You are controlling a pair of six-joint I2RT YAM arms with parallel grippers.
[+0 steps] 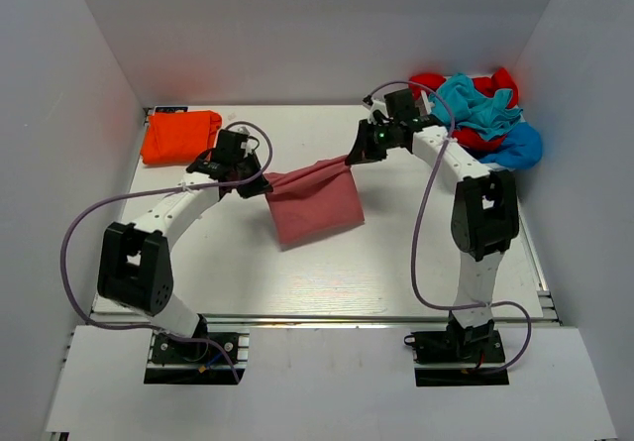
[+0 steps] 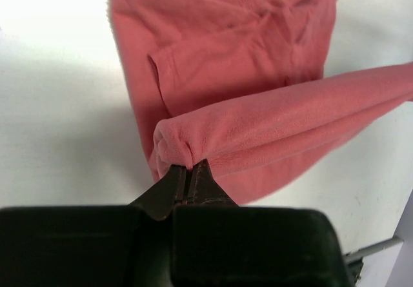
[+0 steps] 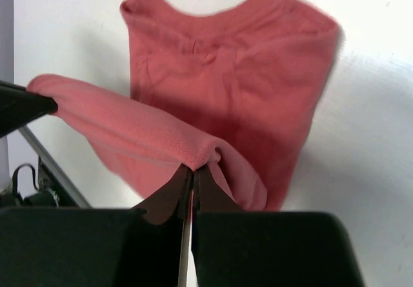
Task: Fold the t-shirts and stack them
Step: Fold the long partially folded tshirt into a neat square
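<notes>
The dusty pink-red t-shirt lies mid-table with its far edge lifted and stretched taut between both grippers. My left gripper is shut on the shirt's left end; in the left wrist view the cloth bunches at the fingertips. My right gripper is shut on the right end; in the right wrist view the fold of cloth runs left from it, with the rest of the shirt flat on the table below.
A folded bright orange shirt lies at the far left corner. A heap of red, teal and blue shirts sits at the far right corner. White walls enclose the table on three sides.
</notes>
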